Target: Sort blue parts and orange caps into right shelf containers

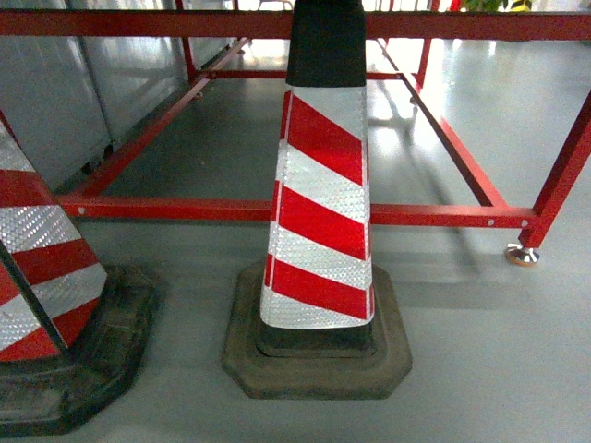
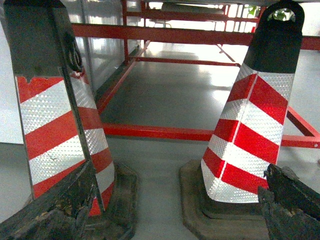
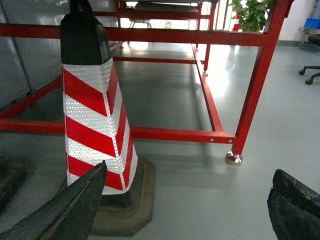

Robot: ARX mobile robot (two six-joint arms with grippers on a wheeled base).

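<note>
None of the task's things appears in any view: no blue crates, no blue parts, no orange caps. Where they are cannot be told from here. A small patch of blue at the far right edge of the right wrist view is too small to identify.

What does show is floor-level. In the head view a traffic cone [image 1: 319,212] with red and white reflective stripes, a black top and a dark rubber base stands in the middle of the frame on a grey glossy floor [image 1: 480,351]. A second cone [image 1: 42,268] of the same kind stands just beside it on the left, partly cut off. Behind both runs a red metal frame [image 1: 185,209] with low horizontal bars and a levelling foot [image 1: 523,256] at its right corner. Nothing rests on the bars that are visible.

The left gripper [image 2: 175,210] is seen only as two dark, worn fingertips at the bottom corners of its wrist view, spread wide apart with nothing between them. The right gripper [image 3: 187,210] looks the same: fingers set far apart, holding nothing. A potted plant [image 3: 250,12] and an office chair [image 3: 312,70] sit in the background.

Judging from this, no sorting is visibly done; the whole task appears to remain, starting with reaching the shelf and the parts.
</note>
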